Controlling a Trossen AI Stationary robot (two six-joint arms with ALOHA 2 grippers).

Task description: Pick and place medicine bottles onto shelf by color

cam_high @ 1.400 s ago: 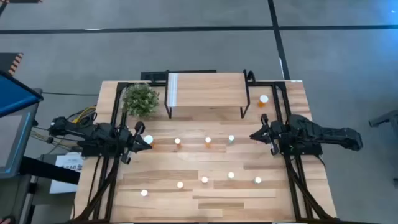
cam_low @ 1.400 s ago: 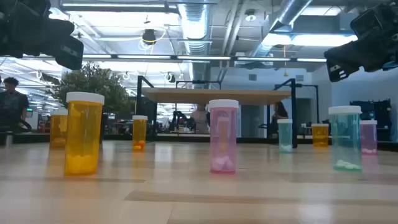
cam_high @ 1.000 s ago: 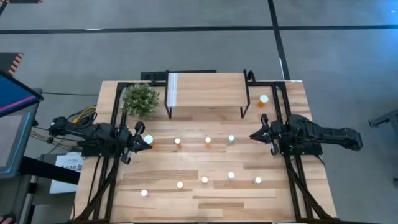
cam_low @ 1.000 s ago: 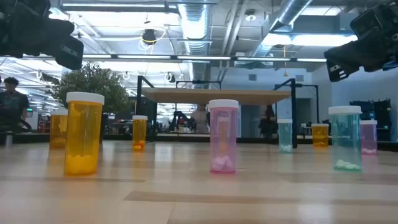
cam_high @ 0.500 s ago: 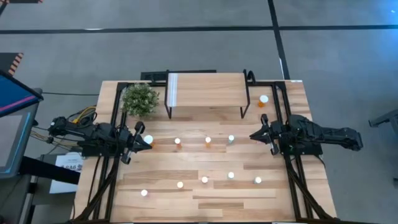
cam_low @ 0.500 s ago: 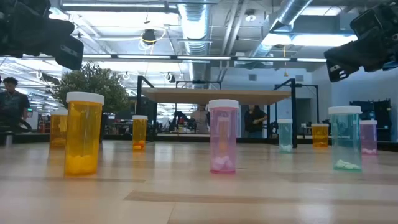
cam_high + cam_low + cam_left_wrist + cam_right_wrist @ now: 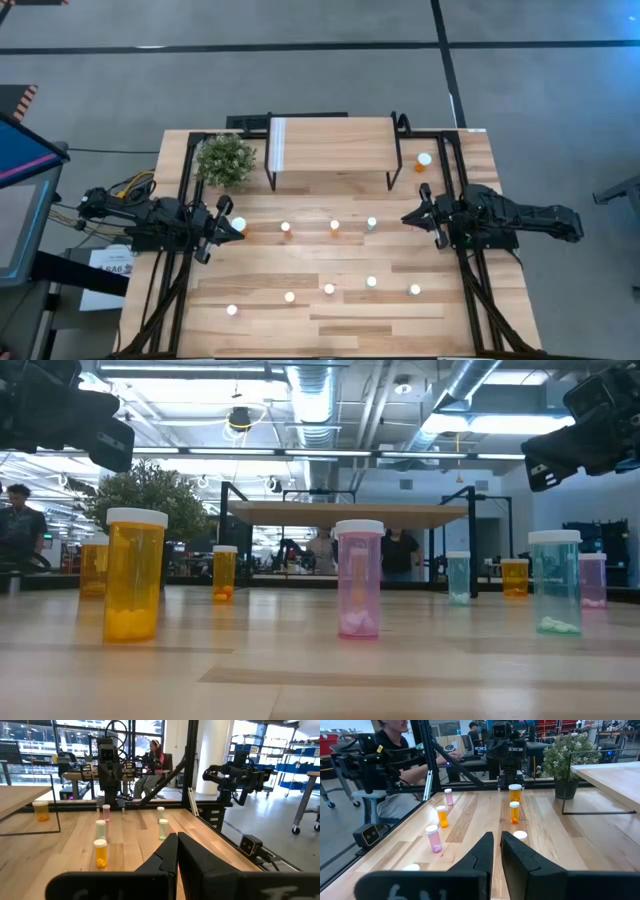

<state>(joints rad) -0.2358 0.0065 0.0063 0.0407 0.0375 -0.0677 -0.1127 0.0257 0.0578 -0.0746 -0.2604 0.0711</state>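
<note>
Along the table's back edge, high view: shelf (image 7: 335, 147) stands empty, white strip at its left end, plant (image 7: 226, 159) beside it. Bottles sit in two loose rows on the table (image 7: 250, 290): one row mid-table, one nearer the front edge. A lone orange bottle (image 7: 424, 161) stands by the back right corner, just right of the shelf. Left gripper (image 7: 226, 228) hangs at the left edge, right gripper (image 7: 413, 217) at the right edge, both level with the mid row, neither on a bottle. Nothing placed yet; judged to be the first reach.

Low view: nearest are an orange bottle (image 7: 134, 574), a pink bottle (image 7: 359, 578) and a green bottle (image 7: 555, 581), well apart. Shelf top shows behind them, bare. Both arms are cut off at the upper corners.

Left wrist view: fingers (image 7: 196, 857) closed together, holding nothing. A mid-row orange bottle (image 7: 100, 853) is nearest.

Right wrist view: fingers (image 7: 482, 851) slightly open and empty. A white cap (image 7: 520, 836) sits just past the tips.

To do it well: open wide before descending, take the nearest mid-row bottle below its cap, lift clear of neighbours, and leave shelf room for each colour.

Hard to make out: from above only caps show, so body colours are mostly unreadable. The capped bottle's body is hidden behind the right fingers.
</note>
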